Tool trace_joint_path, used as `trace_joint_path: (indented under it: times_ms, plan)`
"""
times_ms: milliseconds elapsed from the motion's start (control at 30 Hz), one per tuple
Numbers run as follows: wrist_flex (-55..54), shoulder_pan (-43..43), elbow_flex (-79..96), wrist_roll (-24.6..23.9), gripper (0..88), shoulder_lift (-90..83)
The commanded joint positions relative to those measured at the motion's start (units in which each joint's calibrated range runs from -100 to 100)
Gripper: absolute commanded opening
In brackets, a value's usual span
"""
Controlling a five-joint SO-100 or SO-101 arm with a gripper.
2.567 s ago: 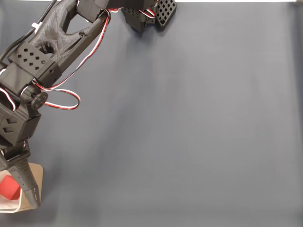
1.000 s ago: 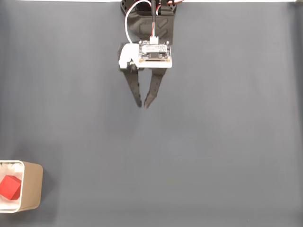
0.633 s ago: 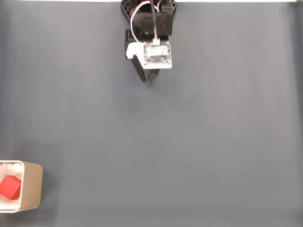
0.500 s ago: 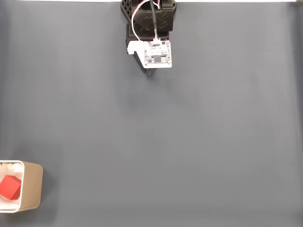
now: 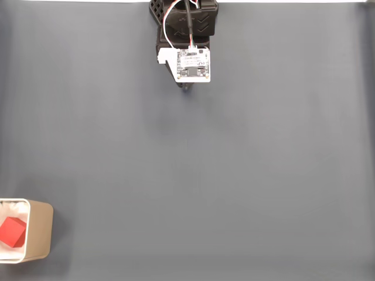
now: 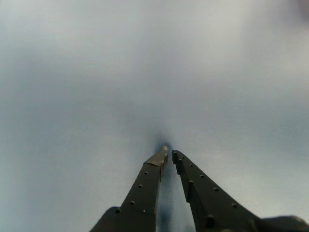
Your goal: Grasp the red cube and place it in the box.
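Observation:
In the fixed view the red cube [image 5: 12, 232] lies inside the tan box [image 5: 40, 229] at the bottom left corner. The arm is folded back at the top centre, far from the box, with its white camera board on top and only the gripper [image 5: 186, 87] tip peeking out below it. The wrist view shows the gripper [image 6: 169, 153] shut, its two black fingers meeting at the tips just above the bare grey mat, with nothing between them.
A plain dark grey mat [image 5: 234, 175] covers the whole table. The arm's black base [image 5: 186, 14] stands at the top edge, centre. The box is partly cut off by the left edge of the fixed view.
The arm left the box, swung to the top centre and folded back toward its base. The gripper closed from open to shut. The cube stays in the box.

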Motion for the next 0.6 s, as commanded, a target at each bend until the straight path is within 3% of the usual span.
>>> trace_joint_path:
  times_ms: [0,567]
  plan:
    - [1.28,0.74,0.45,0.10,0.0,0.09]
    - [1.28,0.67,0.45,-0.05,0.2,0.09]
